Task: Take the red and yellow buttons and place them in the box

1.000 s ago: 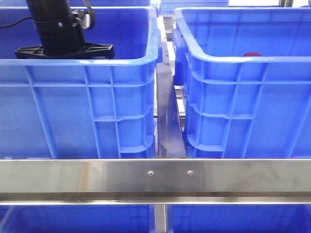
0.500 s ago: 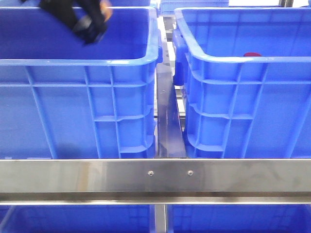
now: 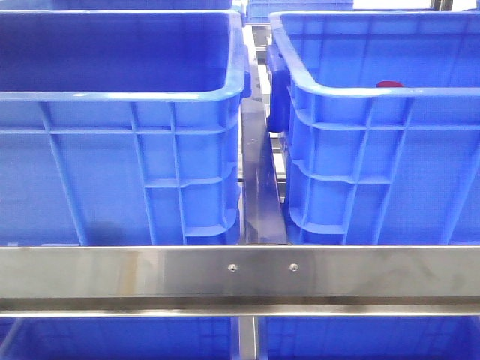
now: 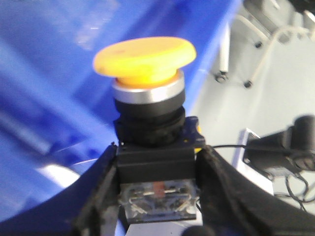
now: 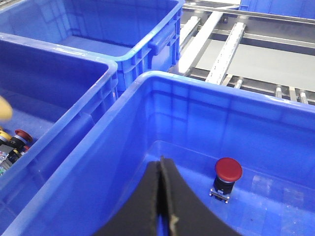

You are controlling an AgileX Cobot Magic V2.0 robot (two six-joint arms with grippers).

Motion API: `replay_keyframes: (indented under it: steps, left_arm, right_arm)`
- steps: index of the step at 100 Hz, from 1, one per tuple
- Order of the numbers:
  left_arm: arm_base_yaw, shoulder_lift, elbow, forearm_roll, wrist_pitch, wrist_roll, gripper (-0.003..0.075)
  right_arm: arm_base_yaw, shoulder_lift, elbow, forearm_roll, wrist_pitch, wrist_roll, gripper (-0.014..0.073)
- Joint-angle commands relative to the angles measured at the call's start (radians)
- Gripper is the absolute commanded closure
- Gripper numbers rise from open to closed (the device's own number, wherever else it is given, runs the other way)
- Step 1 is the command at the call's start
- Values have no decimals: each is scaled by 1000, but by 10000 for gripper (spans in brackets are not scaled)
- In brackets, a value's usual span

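Left gripper clamps the yellow button by its black body; long axis points toward 12 o'clock from the jaws, cap outermost. Right gripper: jaws pressed together, empty, above the right-hand box. Red button stands upright on that box's floor, at about 3 o'clock from the right fingertips. The left arm carries the load. No legible writing or brand.

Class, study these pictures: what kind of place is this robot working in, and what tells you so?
Probably a factory or warehouse sorting line. Clues: large blue crates set in a steel frame, a roller conveyor behind them, and industrial push-buttons, a yellow button held in the left gripper.
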Motion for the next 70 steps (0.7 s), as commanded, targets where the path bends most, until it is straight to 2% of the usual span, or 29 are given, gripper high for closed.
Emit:
replay_keyframes:
  steps: [1,6,11,18,23,28,33,38,52,70]
  left_arm:
    - [-35,-52,-34,-81,6,17,641]
    - [-45,-52,-34,-81,4,17,641]
    - [-45,-52,-34,-81,4,17,641]
    - [-45,-52,-34,-79,4,17,641]
    - [-42,-52,-34,-79,4,17,641]
    - [-42,-52,-34,-79,4,17,641]
    - [-42,-52,-34,-79,4,17,641]
    - [-42,-52,-34,-79,4,17,641]
    - [-42,-52,-34,-79,4,17,641]
    - [-42,-52,-34,-77,4,17,641]
  right_arm:
    - [-1,-20,-26,38,12,-4,631]
    - [-1,-20,-26,52,20,-4,582]
    - [-1,-20,-26,88,33,-4,497]
    - [-1,-20,-26,162,61,-4,322]
    - [-1,-20,-26,220,92,-3,162]
    - [-1,-20,-26,280,138,9,43]
    - [-1,-20,-26,342,195,54,-32]
    - [-1,-20,-26,381,264,124,-58]
    - [-1,0,-26,439,383,294,-34]
    - [-1,95,-49,447,475,421,-1]
